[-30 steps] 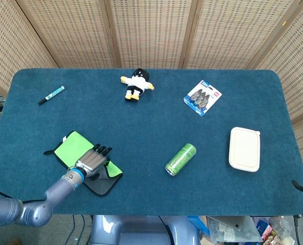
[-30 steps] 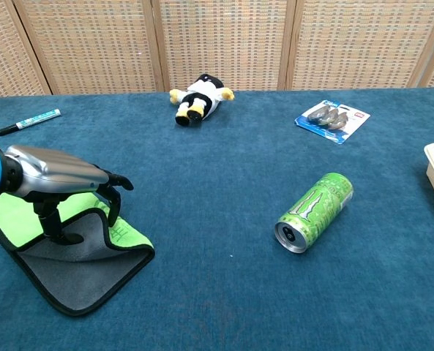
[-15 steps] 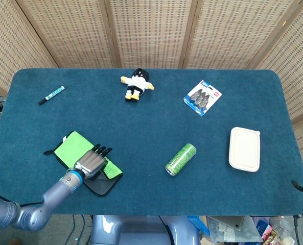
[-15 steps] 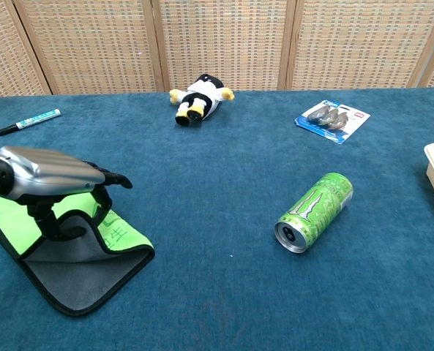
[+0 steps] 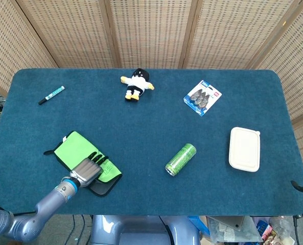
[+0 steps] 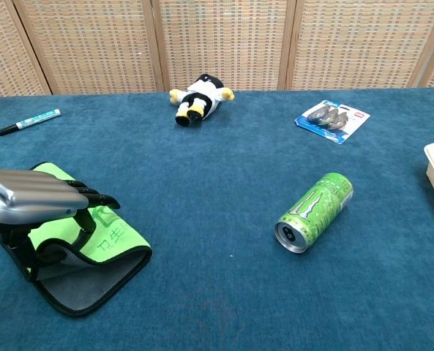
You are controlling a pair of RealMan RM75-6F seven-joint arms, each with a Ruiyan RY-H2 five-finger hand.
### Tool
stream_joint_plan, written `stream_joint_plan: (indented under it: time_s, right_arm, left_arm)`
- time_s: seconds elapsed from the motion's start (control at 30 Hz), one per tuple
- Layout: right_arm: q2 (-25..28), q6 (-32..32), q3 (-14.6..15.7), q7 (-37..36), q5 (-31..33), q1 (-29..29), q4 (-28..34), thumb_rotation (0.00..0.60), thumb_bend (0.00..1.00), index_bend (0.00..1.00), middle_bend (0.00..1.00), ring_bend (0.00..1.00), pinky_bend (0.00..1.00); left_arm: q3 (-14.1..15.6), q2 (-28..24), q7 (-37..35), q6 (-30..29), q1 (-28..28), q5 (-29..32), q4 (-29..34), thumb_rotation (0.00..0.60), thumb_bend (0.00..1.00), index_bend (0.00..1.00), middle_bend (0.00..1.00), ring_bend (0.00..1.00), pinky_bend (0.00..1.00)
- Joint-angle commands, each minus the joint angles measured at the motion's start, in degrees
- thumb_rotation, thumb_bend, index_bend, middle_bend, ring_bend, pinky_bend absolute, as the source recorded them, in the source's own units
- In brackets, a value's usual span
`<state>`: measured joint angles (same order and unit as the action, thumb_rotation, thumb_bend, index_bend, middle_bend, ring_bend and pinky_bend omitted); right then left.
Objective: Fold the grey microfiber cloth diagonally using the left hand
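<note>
The microfiber cloth (image 5: 78, 150) lies near the table's front left corner, folded so its green face is up. Its grey face (image 6: 85, 281) shows as a strip along the near edge. My left hand (image 5: 87, 171) is over the cloth's near corner. In the chest view the left hand (image 6: 34, 199) has flat fingers above the green flap (image 6: 110, 235) and the thumb tucked under the raised edge, pinching that layer. My right hand shows only at the right edge of the head view.
A green drink can (image 5: 181, 159) lies on its side at centre right. A white lidded box (image 5: 245, 148) sits at the right, a blister pack (image 5: 203, 97) behind it, a plush toy (image 5: 136, 84) at the back middle, and a marker (image 5: 51, 95) at the back left.
My left hand has drawn back toward the table's front left edge. The green flap has come down lower and flatter over the grey side, which now shows less.
</note>
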<state>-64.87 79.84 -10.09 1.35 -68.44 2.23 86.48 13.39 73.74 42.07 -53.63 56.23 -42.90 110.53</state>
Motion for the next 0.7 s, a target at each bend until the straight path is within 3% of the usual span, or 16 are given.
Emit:
stream_joint_plan:
  time_s: [0.03, 0.07, 0.1, 0.37, 0.7]
  right_arm:
    - [0.04, 0.07, 0.0, 0.0, -0.03, -0.03, 0.07, 0.6, 0.0, 0.0, 0.0, 0.0, 0.0]
    - [0.05, 0.11, 0.0, 0.0, -0.05, -0.04, 0.1, 0.6, 0.0, 0.0, 0.0, 0.0, 0.0]
    - [0.08, 0.14, 0.0, 0.0, -0.05, -0.06, 0.15, 0.6, 0.0, 0.0, 0.0, 0.0, 0.0]
    - [0.12, 0.08, -0.01, 0.08, 0.02, -0.05, 0.21, 0.6, 0.0, 0.0, 0.0, 0.0, 0.0]
    - [0.34, 0.47, 0.0, 0.0, -0.19, -0.22, 0.64, 0.6, 0.0, 0.0, 0.0, 0.0, 0.0]
  left_arm:
    - [0.26, 0.24, -0.72, 0.78, -0.55, -0.97, -0.32, 0.6, 0.51, 0.11, 0.0, 0.0, 0.0]
    - [0.25, 0.27, -1.14, 1.17, -0.71, -1.32, -0.47, 0.6, 0.49, 0.02, 0.0, 0.0, 0.0]
    - [0.23, 0.26, -1.76, 1.82, -0.87, -1.83, -0.68, 0.6, 0.48, 0.0, 0.0, 0.0, 0.0]
    - [-0.22, -1.59, -8.72, 8.07, -1.92, -7.89, -1.34, 0.6, 0.34, 0.0, 0.0, 0.0, 0.0]
    - [-1.86, -5.57, -19.42, 7.33, -6.14, -21.25, -0.57, 0.6, 0.21, 0.0, 0.0, 0.0, 0.0]
